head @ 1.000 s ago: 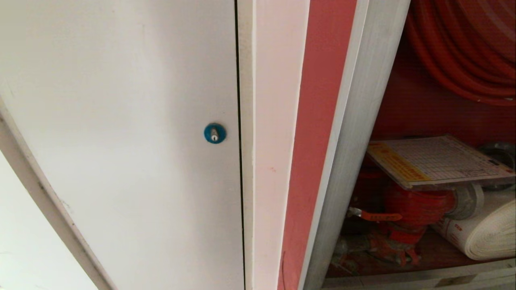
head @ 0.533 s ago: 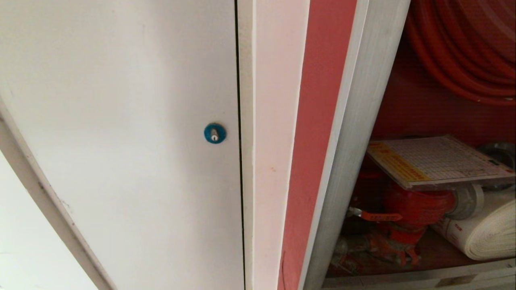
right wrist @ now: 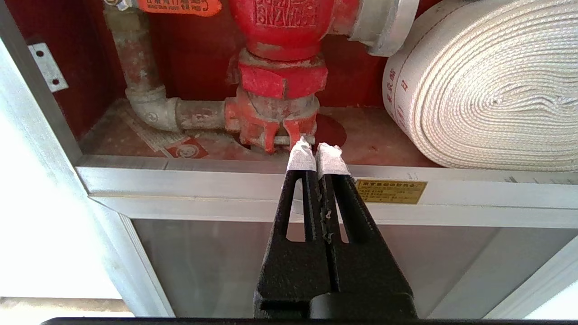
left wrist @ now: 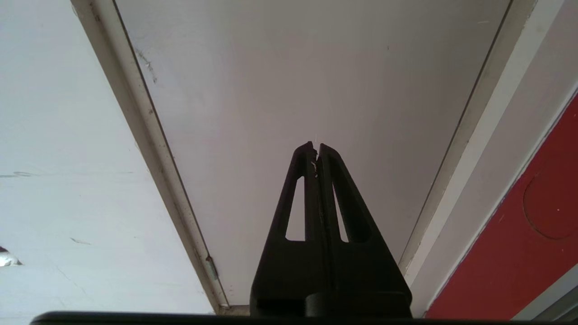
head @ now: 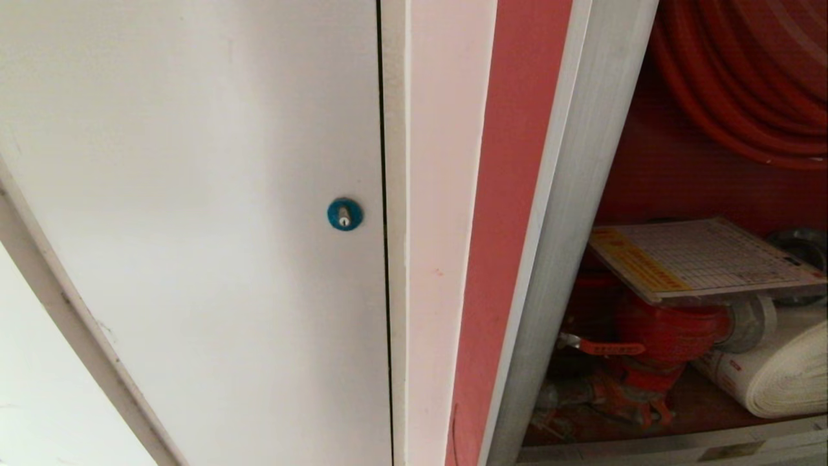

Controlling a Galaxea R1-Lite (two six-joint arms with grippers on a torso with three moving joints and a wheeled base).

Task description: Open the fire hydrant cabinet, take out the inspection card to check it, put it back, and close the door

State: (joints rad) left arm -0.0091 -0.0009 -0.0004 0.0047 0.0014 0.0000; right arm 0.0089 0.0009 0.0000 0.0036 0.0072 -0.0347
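Right now the right gripper (right wrist: 317,152) is sitting with its tape-wrapped fingertips (right wrist: 300,158) pressed together on nothing, hanging in front of the lower aluminium rail of the fire hydrant cabinet (right wrist: 226,180), just below the base of the red valve (right wrist: 280,76). Beside the valve the white rolled hose (right wrist: 487,90) is lying on the red floor of the cabinet, and a small brass plate (right wrist: 390,191) is showing on the rail near the gripper. The left gripper (left wrist: 316,151) is likewise clenched on nothing, facing the plain white panel (left wrist: 307,81). In the head view, where neither arm is showing, the inspection card (head: 702,259) is lying flat on top of the valve inside the open cabinet, its yellow-orange band toward the cabinet's left frame, with the red hose reel (head: 744,84) coiling above it. To the left a blue round lock (head: 344,214) is sitting on the white panel. That panel is itself a door.
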